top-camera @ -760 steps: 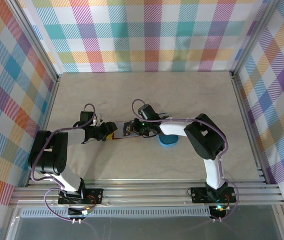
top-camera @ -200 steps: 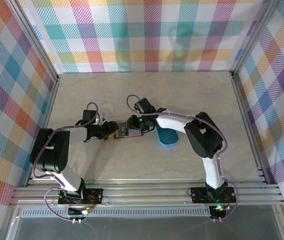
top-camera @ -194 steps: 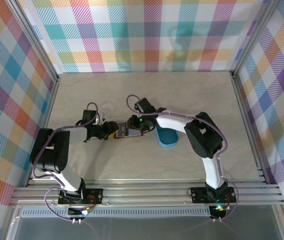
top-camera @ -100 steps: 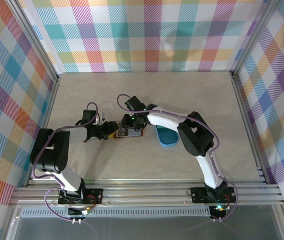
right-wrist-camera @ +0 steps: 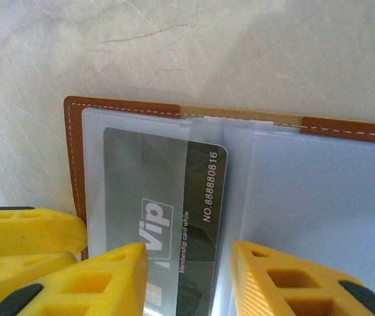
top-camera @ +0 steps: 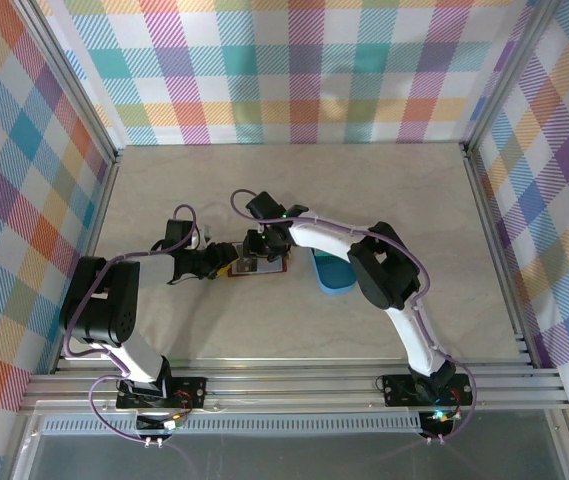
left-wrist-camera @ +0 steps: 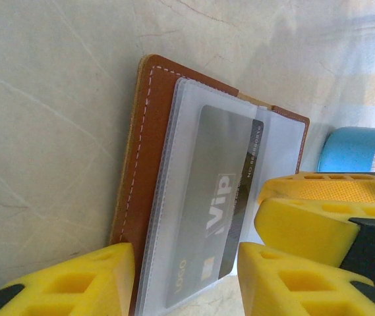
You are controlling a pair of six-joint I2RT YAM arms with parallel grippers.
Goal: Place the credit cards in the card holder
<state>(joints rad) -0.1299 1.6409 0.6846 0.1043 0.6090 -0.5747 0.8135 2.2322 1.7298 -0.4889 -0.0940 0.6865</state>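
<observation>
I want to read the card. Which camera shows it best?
Right wrist: the card sits close, its VIP and number readable. Left wrist shows it too, but turned sideways. From the top it is a tiny grey patch.

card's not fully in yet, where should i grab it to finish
Grip the card at its dark numbered strip by the wallet fold; the rest looks covered by the clear sleeve. It lies flat, so come down from above on the fold side.

Both arms are reaching inward mid-table, left gripper [top-camera: 220, 266] facing right gripper [top-camera: 255, 252], both holding jaws parted.
</observation>
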